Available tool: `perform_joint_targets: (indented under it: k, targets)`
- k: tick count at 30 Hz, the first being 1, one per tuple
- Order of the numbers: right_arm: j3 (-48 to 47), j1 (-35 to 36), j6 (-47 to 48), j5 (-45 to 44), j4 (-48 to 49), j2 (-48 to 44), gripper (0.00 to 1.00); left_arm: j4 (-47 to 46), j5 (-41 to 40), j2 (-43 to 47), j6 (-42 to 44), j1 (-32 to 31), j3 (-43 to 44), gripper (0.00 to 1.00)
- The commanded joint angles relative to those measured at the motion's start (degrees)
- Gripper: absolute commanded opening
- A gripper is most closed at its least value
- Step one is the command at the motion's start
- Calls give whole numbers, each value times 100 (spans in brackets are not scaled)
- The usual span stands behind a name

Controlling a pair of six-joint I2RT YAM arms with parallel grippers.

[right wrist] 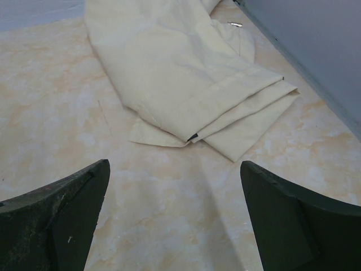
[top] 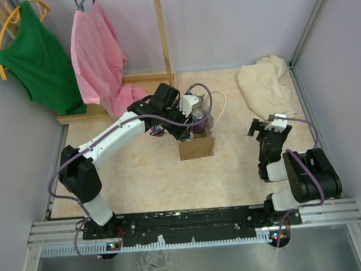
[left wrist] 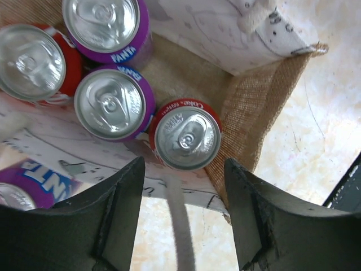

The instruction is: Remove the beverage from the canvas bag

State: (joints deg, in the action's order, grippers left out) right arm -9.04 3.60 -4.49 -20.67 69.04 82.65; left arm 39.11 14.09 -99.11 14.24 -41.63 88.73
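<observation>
Canvas bag (top: 197,148) stands upright at mid-table, tan and boxy, mouth facing up. A white rope handle (top: 219,105) loops out past its far right side. Left arm stretches from the near-left base across the table (top: 140,175). Left hand (top: 191,127) sits right over the bag mouth, its fingertips hidden under the wrist. A purple can (top: 199,124) shows at the mouth, just beside the hand.

Right arm is folded close to its base. Right hand (top: 259,129) is over bare table, well apart from the bag.

Cream cloth heap (top: 267,86) lies in the far right corner. Green shirt (top: 39,58) and pink garment (top: 97,54) hang at far left, by a wooden rack (top: 161,31).
</observation>
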Motion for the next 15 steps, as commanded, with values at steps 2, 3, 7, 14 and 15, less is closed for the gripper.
perform_joint_targets:
  k: [2,3,7,14,15]
  targets:
    - [-45,10,87,-43,251,23,99,168,166,138,-131,-39,-239,64]
    - [-45,10,86,-43,251,27,99,160,178,123,-144,-39,-277,65]
    - [-45,8,82,-43,251,23,99,155,158,-6,-172,-39,-273,68]
    - [-45,10,88,-43,251,23,99,97,274,-328,-249,-52,-168,81]
    - [-45,10,84,-43,251,23,99,97,227,-377,-249,-53,-153,83]
